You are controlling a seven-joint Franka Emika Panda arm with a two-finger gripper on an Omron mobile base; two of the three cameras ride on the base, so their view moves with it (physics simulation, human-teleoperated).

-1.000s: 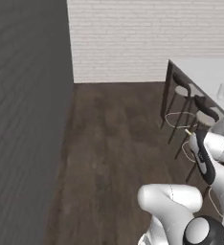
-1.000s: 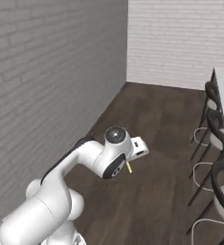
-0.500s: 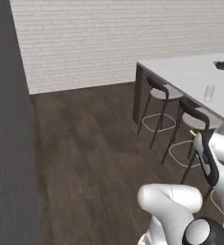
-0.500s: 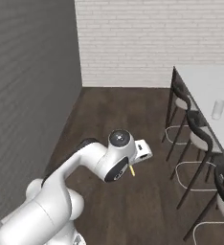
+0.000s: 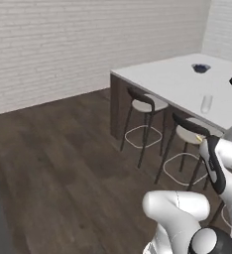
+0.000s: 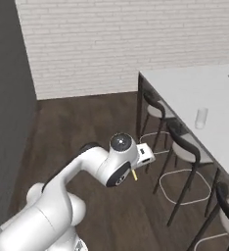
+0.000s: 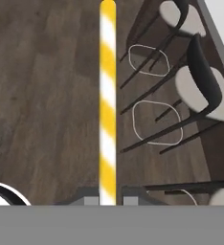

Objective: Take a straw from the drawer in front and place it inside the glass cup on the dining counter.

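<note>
My gripper (image 7: 107, 201) is shut on the straw (image 7: 107, 95), a yellow and white striped stick that runs straight up the middle of the hand view over dark wood floor. In the right base view the hand hangs above the floor left of the stools, and a short yellow end of the straw (image 6: 134, 175) pokes out below it. The glass cup (image 6: 200, 118) stands upright on the white dining counter (image 6: 185, 88), well to the right of the hand. From the left base view the glass cup (image 5: 206, 104) sits near the front edge of the dining counter (image 5: 167, 77). The drawer is out of view.
Black-framed stools with pale seats (image 5: 146, 103) (image 6: 182, 147) line the counter's near side, between the hand and the cup. A dark bowl (image 5: 201, 67) lies farther back on the counter. A white brick wall (image 6: 126, 39) closes the back, and a dark grey wall (image 6: 9, 122) stands at left.
Both base views have swung round: the counter, stools and cup have come further into the picture, so the camera has moved. The gripper stays shut on the straw.
</note>
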